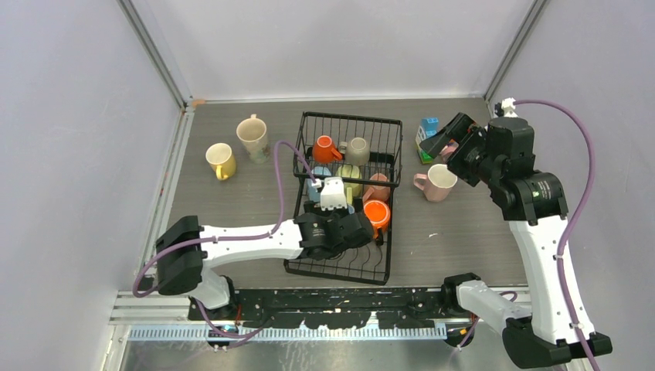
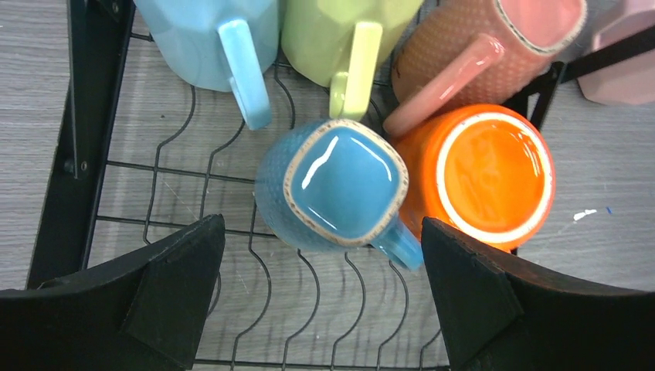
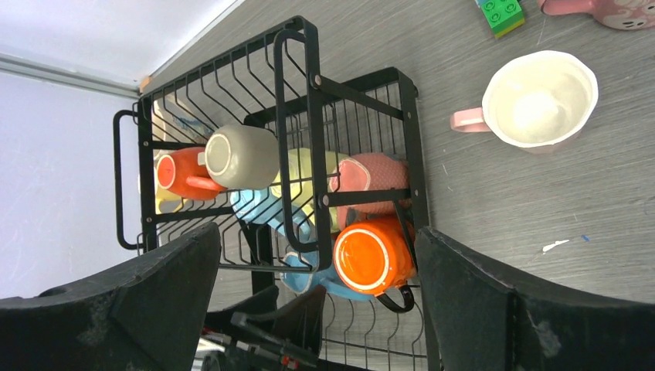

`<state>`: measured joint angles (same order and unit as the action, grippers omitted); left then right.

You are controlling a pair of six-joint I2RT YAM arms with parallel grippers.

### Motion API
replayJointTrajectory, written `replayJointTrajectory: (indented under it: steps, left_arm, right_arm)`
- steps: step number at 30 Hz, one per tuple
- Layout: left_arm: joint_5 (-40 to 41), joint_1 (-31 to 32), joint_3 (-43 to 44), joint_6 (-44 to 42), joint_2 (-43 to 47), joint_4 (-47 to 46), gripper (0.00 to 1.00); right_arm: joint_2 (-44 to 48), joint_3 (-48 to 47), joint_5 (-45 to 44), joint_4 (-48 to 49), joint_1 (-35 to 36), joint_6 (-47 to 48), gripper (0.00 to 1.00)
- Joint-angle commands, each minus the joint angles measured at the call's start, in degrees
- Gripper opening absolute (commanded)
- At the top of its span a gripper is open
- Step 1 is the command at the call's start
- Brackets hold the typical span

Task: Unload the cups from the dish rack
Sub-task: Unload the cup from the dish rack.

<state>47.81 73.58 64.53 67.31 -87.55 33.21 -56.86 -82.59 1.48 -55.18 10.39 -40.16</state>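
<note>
The black wire dish rack (image 1: 363, 264) sits mid-table with several cups inside: two orange (image 1: 326, 148) (image 1: 376, 212), grey-beige (image 1: 357, 149), salmon pink (image 1: 378, 188), pale green (image 1: 349, 176) and light blue (image 1: 315, 189). My left gripper (image 1: 359, 228) hovers open over the rack's tray. In the left wrist view a blue cup (image 2: 340, 185) and an orange cup (image 2: 487, 174) lie just beyond its fingers, untouched. My right gripper (image 1: 444, 143) is open, raised at the far right. It looks back at the rack (image 3: 313, 85) and the orange cup (image 3: 375, 255).
Outside the rack stand a yellow cup (image 1: 220, 160) and a cream cup (image 1: 252, 135) at the far left, and a pink cup (image 1: 437, 182) to the right. A colourful toy-block figure (image 1: 427, 133) stands by the right gripper. Walls enclose the table.
</note>
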Motion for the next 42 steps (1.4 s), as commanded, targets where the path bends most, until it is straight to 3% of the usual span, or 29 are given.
replayJointTrajectory:
  steps: [1, 10, 18, 22, 28, 35, 42]
  left_arm:
    - [4.5, -1.7, 2.3, 1.3, -1.1, -1.6, 1.00]
    - [1.1, -3.9, -0.4, -0.2, -0.9, -2.0, 1.00]
    - [-3.0, -4.0, -0.6, -7.0, 1.4, 1.7, 0.99]
    - [-5.6, -4.1, 0.3, -8.5, 1.0, 4.4, 0.95]
    - [-12.9, -6.5, -1.4, -14.2, 0.0, -2.1, 0.86]
    - [-13.1, -7.7, 2.7, -17.9, -4.3, -1.6, 0.97]
    - [-11.9, -7.7, 5.5, -18.0, -8.2, -0.3, 0.94]
  right_arm:
    - [2.6, 0.3, 0.8, -1.4, 0.3, 1.6, 1.00]
    - [6.2, 3.9, 2.2, -6.5, 0.3, 3.7, 1.00]
    - [6.7, 5.4, 1.8, -6.4, 0.3, 4.3, 1.00]
    - [6.3, 5.7, 1.8, -5.8, 0.3, 4.3, 1.00]
    - [6.2, 6.6, 1.7, -4.9, 0.3, 4.5, 1.00]
    - [6.2, 7.1, 1.5, -4.5, 0.3, 4.9, 1.00]
    - [6.2, 7.7, 1.8, -3.9, 0.3, 4.8, 1.00]
